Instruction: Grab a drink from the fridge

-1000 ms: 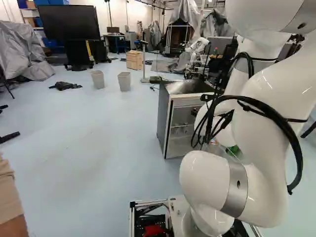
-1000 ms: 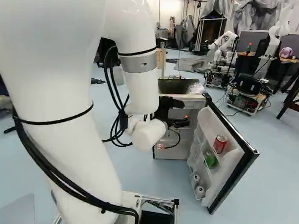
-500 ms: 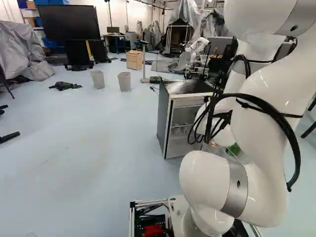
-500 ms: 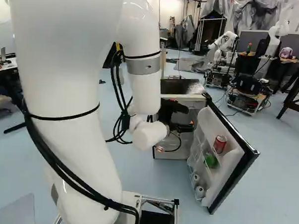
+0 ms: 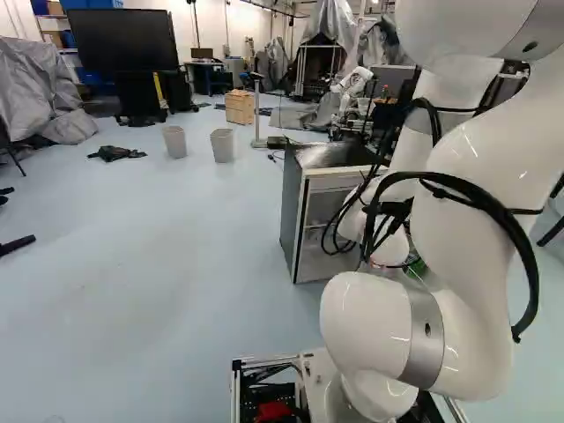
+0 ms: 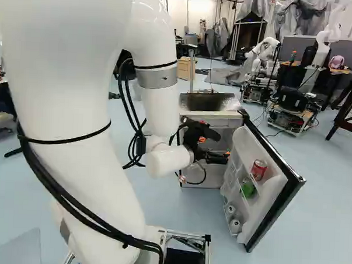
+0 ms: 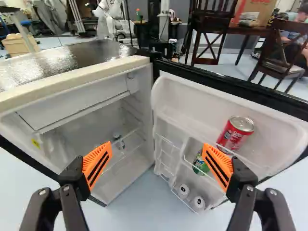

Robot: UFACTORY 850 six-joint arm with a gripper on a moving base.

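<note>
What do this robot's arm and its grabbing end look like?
The arm is glossy white, with thick, rounded sections and silver-grey bands. Black cables loop along its outside, held by thin black straps. The gripper is black, with two fingers carrying bright orange, ribbed pads marked by dark slots.

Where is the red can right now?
The red can sits in the open fridge door, above the green can, toward the right of the right base view.

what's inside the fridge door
The fridge door holds a red can, a green item below it and, lowest, two pale cans. In the wrist view one orange pad covers part of the green item.
</note>
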